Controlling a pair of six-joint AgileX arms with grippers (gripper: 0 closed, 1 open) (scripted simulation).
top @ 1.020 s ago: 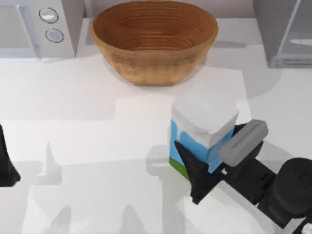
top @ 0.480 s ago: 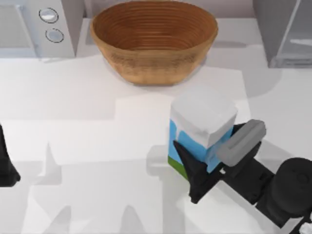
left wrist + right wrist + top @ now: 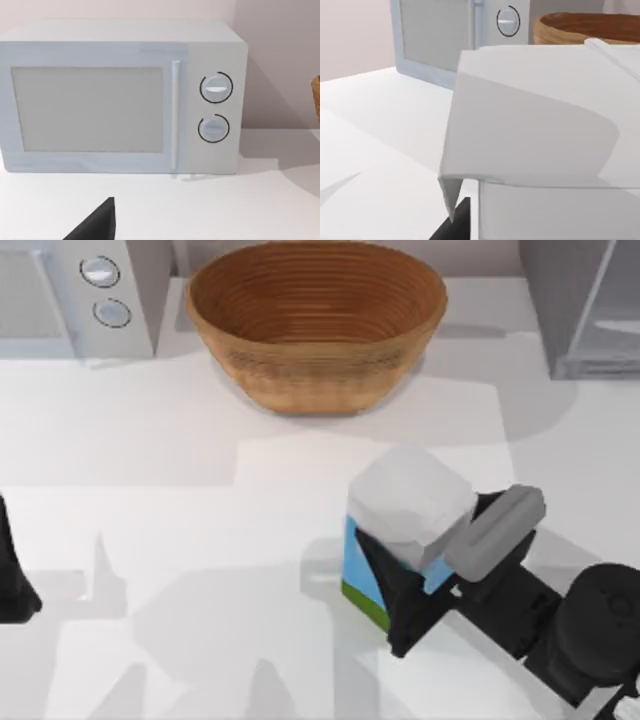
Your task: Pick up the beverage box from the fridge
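Right gripper (image 3: 430,565) fingers clenched on beverage box (image 3: 405,525), tilting it, at table (image 3: 150,540) 4 o'clock, for lifting; left fingers cannot tell.

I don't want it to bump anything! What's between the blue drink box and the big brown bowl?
Nothing: in the top view, bare white table separates the beverage box, held by the right hand, from the bowl.

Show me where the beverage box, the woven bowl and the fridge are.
beverage box (image 3: 408,502): top view, on its whitish folded top.
woven bowl (image 3: 315,315): top view, on its inner wall.
fridge (image 3: 560,300): top view, on its grey side.
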